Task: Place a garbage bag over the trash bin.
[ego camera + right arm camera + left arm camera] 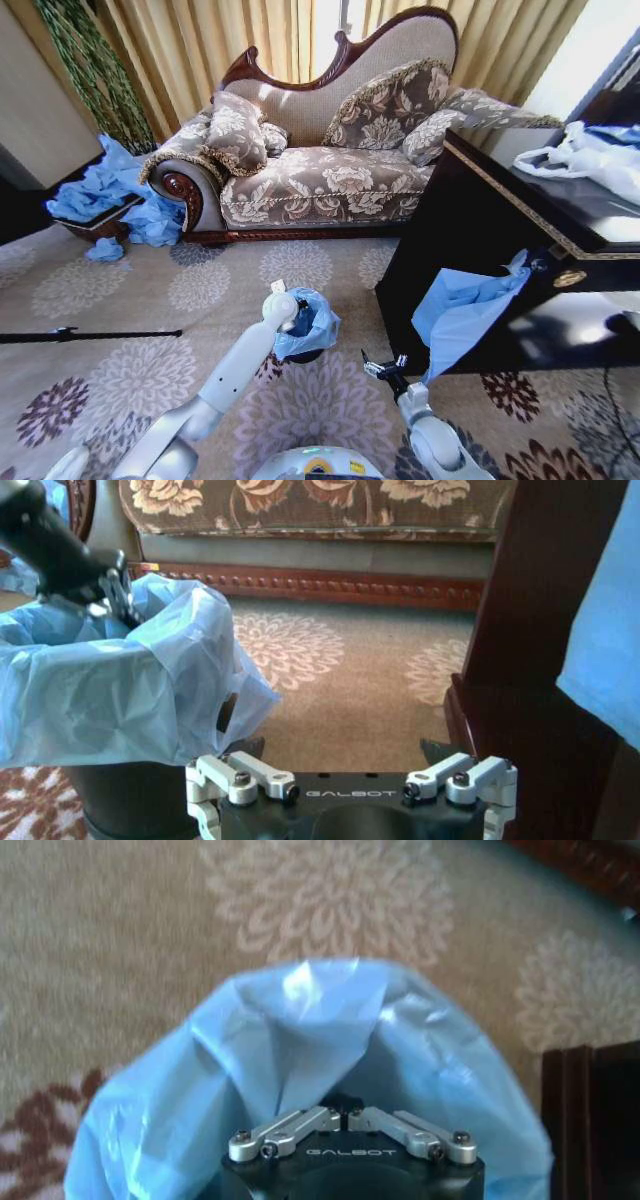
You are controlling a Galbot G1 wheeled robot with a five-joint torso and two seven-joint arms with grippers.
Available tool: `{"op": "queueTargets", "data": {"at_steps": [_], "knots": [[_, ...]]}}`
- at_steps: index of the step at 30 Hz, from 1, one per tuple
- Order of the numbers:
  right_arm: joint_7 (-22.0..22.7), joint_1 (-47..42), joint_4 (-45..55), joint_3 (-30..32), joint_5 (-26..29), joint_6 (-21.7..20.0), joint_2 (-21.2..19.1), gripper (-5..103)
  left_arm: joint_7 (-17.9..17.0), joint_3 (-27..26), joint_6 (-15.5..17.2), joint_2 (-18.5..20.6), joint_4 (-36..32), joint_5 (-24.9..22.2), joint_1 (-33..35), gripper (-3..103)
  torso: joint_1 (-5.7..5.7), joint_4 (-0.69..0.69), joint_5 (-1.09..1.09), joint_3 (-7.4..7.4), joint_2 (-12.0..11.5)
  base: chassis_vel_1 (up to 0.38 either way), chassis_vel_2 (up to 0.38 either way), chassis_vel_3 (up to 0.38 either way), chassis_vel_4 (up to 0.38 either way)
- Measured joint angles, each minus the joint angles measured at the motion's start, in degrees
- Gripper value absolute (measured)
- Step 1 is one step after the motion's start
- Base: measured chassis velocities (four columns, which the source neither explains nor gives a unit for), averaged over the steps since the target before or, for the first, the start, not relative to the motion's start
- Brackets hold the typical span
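Note:
The light-blue garbage bag (310, 325) sits draped over the mouth of the small black trash bin (140, 799) on the carpet, its film spilling down the side. My left gripper (297, 306) is inside the bag's opening above the bin, shut. In the right wrist view the left gripper (113, 604) reaches down into the bag's opening. My right gripper (385, 367) hovers low beside the bin, a little apart from it. It is open with nothing between its fingers (245, 748).
A dark wooden cabinet (500, 250) stands close on the right, with another blue bag (460, 310) hanging from it and a white plastic bag (590, 160) on top. A sofa (330, 170) is behind. A heap of blue bags (100, 190) lies far left, and a black rod (90, 335) on the floor.

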Motion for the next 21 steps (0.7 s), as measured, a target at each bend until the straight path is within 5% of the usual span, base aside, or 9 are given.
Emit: {"op": "queueTargets", "data": {"at_steps": [21], "knots": [[0.1,2.6,-3.1,-1.5,0.6,-0.3,-0.1,100,7.2,0.0,-1.9,-6.9,18.1,6.9,-4.2,0,0.0,0.0,0.0,-0.01,0.0,0.0,0.0,0.0,0.0]]}}
